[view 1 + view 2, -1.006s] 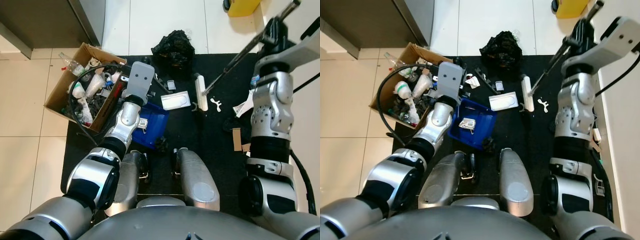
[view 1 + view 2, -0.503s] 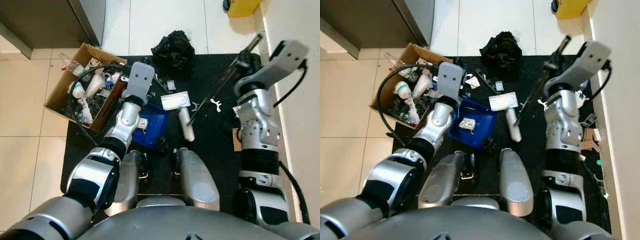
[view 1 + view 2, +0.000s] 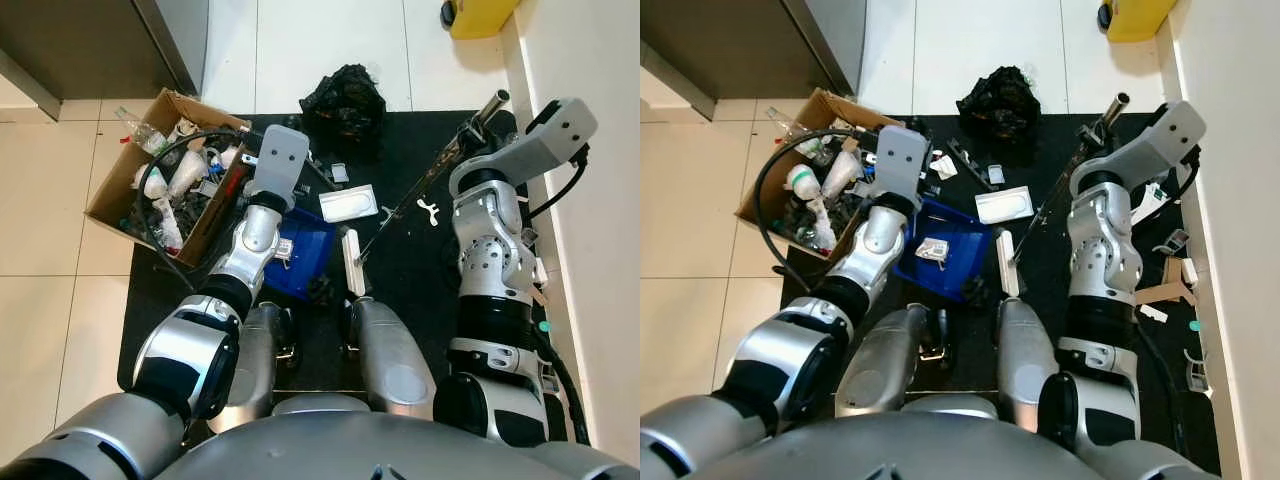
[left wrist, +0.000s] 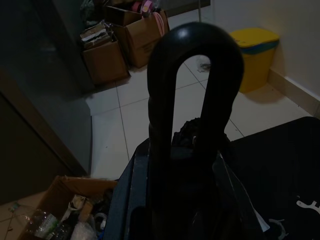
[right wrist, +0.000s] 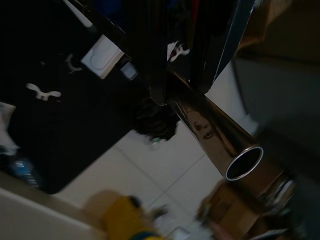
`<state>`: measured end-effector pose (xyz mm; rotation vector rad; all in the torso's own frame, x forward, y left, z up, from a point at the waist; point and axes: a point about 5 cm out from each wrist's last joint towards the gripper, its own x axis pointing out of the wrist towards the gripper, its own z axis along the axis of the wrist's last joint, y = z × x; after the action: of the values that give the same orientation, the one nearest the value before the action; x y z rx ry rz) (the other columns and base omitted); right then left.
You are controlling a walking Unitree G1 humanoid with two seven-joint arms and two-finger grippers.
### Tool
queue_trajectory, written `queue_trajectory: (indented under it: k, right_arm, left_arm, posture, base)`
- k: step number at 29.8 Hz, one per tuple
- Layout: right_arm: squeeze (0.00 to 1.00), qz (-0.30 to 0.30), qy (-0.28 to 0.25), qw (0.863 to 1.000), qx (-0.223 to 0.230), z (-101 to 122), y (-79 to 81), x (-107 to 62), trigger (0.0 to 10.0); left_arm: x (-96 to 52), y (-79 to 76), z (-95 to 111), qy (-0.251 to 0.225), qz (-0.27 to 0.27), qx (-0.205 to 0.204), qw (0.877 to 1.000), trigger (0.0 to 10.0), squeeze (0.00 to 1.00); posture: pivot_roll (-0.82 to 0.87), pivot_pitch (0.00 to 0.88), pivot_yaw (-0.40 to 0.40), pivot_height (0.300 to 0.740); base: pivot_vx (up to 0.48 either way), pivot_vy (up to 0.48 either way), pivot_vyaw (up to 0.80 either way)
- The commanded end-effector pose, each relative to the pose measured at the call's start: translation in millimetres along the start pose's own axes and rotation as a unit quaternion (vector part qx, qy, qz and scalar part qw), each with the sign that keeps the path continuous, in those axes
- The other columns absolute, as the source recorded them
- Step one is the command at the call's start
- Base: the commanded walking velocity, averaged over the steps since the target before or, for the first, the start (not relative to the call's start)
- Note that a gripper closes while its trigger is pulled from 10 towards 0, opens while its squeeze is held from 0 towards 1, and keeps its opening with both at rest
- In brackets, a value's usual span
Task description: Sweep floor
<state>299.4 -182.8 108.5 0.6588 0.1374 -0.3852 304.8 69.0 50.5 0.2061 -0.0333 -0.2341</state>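
Observation:
My right gripper [image 3: 468, 137] is shut on the broom's metal pole [image 3: 420, 185], which slants down across the black mat [image 3: 420, 290]. In the right wrist view, the pole's open end [image 5: 244, 162] pokes past the fingers. The white broom head [image 3: 352, 262] rests on the mat, just right of the blue dustpan [image 3: 305, 262]. My left gripper [image 3: 283, 200] is shut on the dustpan's black looped handle [image 4: 192, 95], mostly hidden under the grey wrist. A white scrap [image 3: 285, 246] lies in the pan.
A cardboard box [image 3: 165, 185] full of rubbish stands at the mat's left edge. A black bag [image 3: 345, 95], a white tray [image 3: 348, 203] and a small white hook [image 3: 430, 210] lie on the mat. Cardboard scraps [image 3: 1165, 290] line the right wall; a yellow bin [image 3: 480, 12] stands beyond.
The right arm has dropped and drawn in, dragging the broom head from near the mat's middle across to the dustpan's edge. The left arm and dustpan have stayed put.

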Motion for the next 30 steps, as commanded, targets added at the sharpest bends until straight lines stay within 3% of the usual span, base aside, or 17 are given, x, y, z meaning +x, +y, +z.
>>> queue_trajectory:
  k: [1, 3, 10, 15, 17, 18, 20, 30]
  right_arm:
    - [0.0, -0.036, 0.026, 0.999, 0.026, -12, -10.0, -0.8, 10.0]
    - [0.0, -0.093, 0.024, 0.995, 0.022, -11, -21.1, 0.6, 10.0]
    - [0.0, -0.135, 0.024, 0.99, 0.032, -8, -27.5, 2.8, 10.0]
    - [0.0, -0.135, 0.028, 0.99, 0.04, -7, -21.3, 3.9, 10.0]
    - [0.0, -0.136, 0.034, 0.988, 0.065, -9, -18.2, 4.1, 10.0]
    - [0.0, -0.124, 0.047, 0.987, 0.096, -9, -9.3, 3.3, 10.0]
    - [0.0, -0.118, 0.051, 0.986, 0.103, -10, -5.9, 2.9, 10.0]
    - [0.0, -0.083, 0.086, 0.991, 0.065, -12, 2.1, -12.1, 10.0]
  left_arm:
    - [-11.4, -6.7, -19, 0.051, -0.008, 0.001, 0.999, 10.0, 0.0]
    - [-11.2, -6.0, -19, 0.051, -0.006, 0.003, 0.999, 10.0, 0.0]
    - [-11.0, -5.1, -19, 0.052, -0.004, 0.006, 0.999, 10.0, 0.0]
    - [-10.9, -4.8, -19, 0.052, -0.004, 0.006, 0.999, 10.0, 0.0]
    - [-10.9, -4.6, -20, 0.053, -0.004, 0.007, 0.999, 10.0, 0.0]
    - [-10.9, -4.2, -20, 0.053, -0.003, 0.008, 0.999, 10.0, 0.0]
    - [-10.8, -4.1, -20, 0.053, -0.003, 0.008, 0.999, 10.0, 0.0]
    - [-11.8, -2.9, -21, 0.056, 0.0, 0.01, 0.998, 10.0, 0.0]
  posture:
    - [-0.08, 0.141, 0.04, 0.74]
    - [-0.07, 0.136, 0.039, 0.74]
    - [-0.07, 0.129, 0.038, 0.74]
    - [-0.07, 0.128, 0.038, 0.74]
    - [-0.07, 0.13, 0.038, 0.74]
    - [-0.06, 0.132, 0.037, 0.74]
    - [-0.06, 0.132, 0.037, 0.74]
    - [-0.07, 0.136, 0.035, 0.74]
  base:
    - [0.0, 0.0, 0.0]
    - [0.0, 0.0, 0.0]
    - [0.0, 0.0, 0.0]
    - [0.0, 0.0, 0.0]
    - [0.0, 0.0, 0.0]
    - [0.0, 0.0, 0.0]
    - [0.0, 0.0, 0.0]
    - [0.0, 0.0, 0.0]
